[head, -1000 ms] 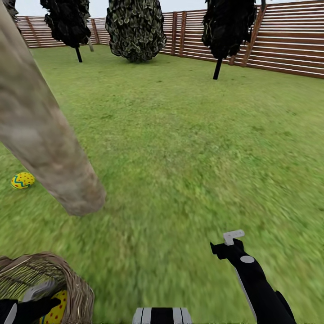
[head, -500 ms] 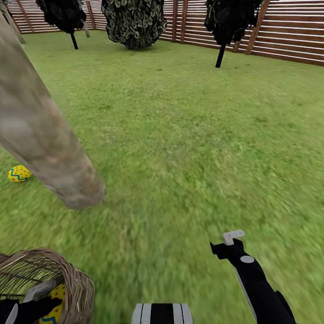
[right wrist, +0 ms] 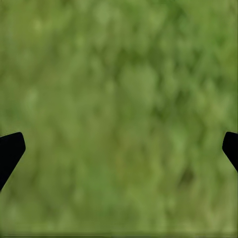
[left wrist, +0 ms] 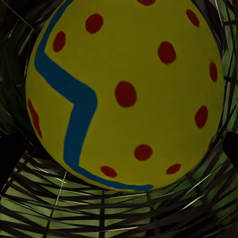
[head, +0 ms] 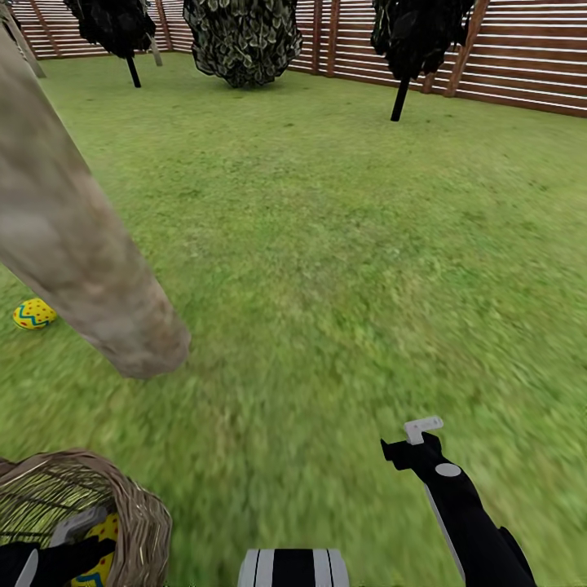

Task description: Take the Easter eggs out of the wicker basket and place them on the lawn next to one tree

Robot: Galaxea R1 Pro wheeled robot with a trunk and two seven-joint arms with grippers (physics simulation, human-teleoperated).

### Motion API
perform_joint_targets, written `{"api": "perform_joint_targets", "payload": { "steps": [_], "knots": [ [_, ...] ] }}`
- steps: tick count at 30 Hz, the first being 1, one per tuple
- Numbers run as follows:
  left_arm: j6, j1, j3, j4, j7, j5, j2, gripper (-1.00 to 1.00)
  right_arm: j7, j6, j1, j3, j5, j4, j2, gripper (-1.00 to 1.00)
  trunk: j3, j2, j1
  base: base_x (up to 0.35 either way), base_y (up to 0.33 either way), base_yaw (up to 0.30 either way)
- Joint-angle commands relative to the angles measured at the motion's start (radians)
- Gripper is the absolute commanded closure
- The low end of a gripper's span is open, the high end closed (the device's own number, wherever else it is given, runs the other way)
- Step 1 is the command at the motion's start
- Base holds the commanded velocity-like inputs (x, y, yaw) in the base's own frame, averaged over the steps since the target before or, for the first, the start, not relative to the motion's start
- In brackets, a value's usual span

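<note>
One Easter egg (head: pixel 33 314), yellow with a blue zigzag, lies on the lawn (head: pixel 342 269) right beside the base of the tree (head: pixel 90 277). The wicker basket (head: pixel 134 509) stands at the near left. My left arm (head: pixel 33 564) reaches down into it. Another Easter egg (left wrist: pixel 126 91) rests on the basket's weave, and my left gripper (left wrist: pixel 119 148) is open around it, its dark fingertips (left wrist: pixel 10 153) at either side. My right gripper (right wrist: pixel 119 153) hangs open over bare grass, and the right arm (head: pixel 452 493) is at the near right.
Two narrow black-leaved trees (head: pixel 408 41) and a round dark bush (head: pixel 243 41) stand at the far end before the brown slat fence (head: pixel 522 57). Open grass stretches between them and me.
The head view tilted down a little a second ago and has held still since. My left arm has shifted slightly inside the basket. The right arm has not moved.
</note>
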Motion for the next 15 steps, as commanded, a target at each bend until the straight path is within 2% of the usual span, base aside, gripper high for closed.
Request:
{"api": "perform_joint_targets", "payload": {
  "steps": [1, 7, 15],
  "knots": [
    [0.008, 0.000, 0.003, -0.001, -0.001, 0.005, 0.000, -1.00, 0.009, 0.005, 0.000, -0.001, 0.011, -0.002, 0.000, -1.00, -0.005, -0.001, 0.000, 0.000, 0.000, 0.000],
    [0.007, 0.000, 0.003, -0.002, -0.002, 0.006, 0.000, -1.00, 0.009, 0.005, -0.001, 0.001, 0.011, -0.002, 0.000, -1.00, -0.028, -0.002, 0.003, 0.000, 0.000, 0.000],
    [0.002, 0.000, 0.005, -0.004, -0.003, 0.006, 0.000, -1.00, 0.009, 0.005, 0.000, 0.006, 0.011, -0.002, 0.000, -1.00, -0.028, -0.002, 0.003, 0.003, 0.000, 0.000]
  ]
}}
